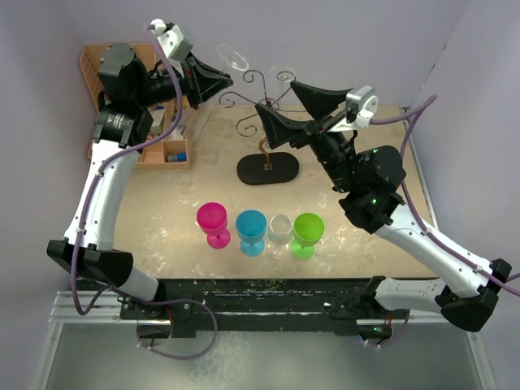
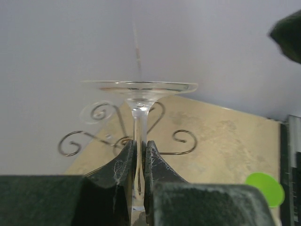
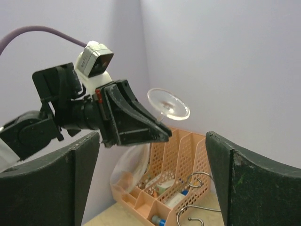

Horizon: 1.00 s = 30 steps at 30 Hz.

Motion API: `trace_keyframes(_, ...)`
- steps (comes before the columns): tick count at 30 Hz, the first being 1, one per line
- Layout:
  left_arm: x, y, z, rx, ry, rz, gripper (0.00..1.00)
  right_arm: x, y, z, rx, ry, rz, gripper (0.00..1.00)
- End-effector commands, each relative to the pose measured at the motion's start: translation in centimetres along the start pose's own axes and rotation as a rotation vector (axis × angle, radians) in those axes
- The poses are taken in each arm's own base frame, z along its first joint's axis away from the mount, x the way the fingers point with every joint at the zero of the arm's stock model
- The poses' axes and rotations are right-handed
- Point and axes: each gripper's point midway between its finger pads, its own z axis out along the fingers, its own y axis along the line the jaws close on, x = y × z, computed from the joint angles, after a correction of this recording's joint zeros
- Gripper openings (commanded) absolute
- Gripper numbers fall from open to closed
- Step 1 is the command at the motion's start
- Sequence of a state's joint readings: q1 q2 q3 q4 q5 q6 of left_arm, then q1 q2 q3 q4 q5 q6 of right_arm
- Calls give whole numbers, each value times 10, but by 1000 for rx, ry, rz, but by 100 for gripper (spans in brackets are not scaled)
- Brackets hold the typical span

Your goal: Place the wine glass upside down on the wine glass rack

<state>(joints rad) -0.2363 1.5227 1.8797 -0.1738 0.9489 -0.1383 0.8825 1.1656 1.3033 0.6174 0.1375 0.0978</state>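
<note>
Left gripper (image 2: 140,147): jaws narrow, clamped on the stem of the wine glass (image 2: 139,88). The glass is held aloft, clear of the table. Its stem axis is clearly tilted off vertical, foot uppermost and bowl hanging below the fingers (already inverted).

Wine glass rack (image 1: 268,168): lies ahead of this gripper and lower. In the left wrist view its scroll arms show directly behind the stem, not touching.

Right gripper (image 1: 276,95): jaws wide, holding nothing. It is the nearer arm to the rack.

Peach organizer (image 3: 188,153): lower compartments hold small items, one blue-capped, otherwise unidentifiable.

Four goblets (image 1: 251,227): upright in a row, apparently empty.
</note>
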Motion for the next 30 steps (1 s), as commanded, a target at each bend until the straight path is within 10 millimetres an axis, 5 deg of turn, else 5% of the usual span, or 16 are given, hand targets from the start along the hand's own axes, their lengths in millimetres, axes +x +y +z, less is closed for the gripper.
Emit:
trace_keyframes(1,-30,45,-35,-291,8,252,0,-14,6,-5,-24,-11,44,91)
trace_keyframes(6,-24,98,-55,-417,-9,364,0,-14,-1,-18,1,32,27,91)
trace_keyframes(9,-1,127,-56,-370,-42,334,0,-15,-6,-26,22,69,10,98)
trace_keyframes(18,44,151,-24,-56,-171,254,0,-1,-12,-42,48,171,-1,100)
trace_keyframes(23,76,164,4,33,-133,259,0,4,-28,-46,128,201,-36,100)
trace_keyframes(30,111,177,17,110,-130,263,0,10,-36,-45,173,210,-53,100)
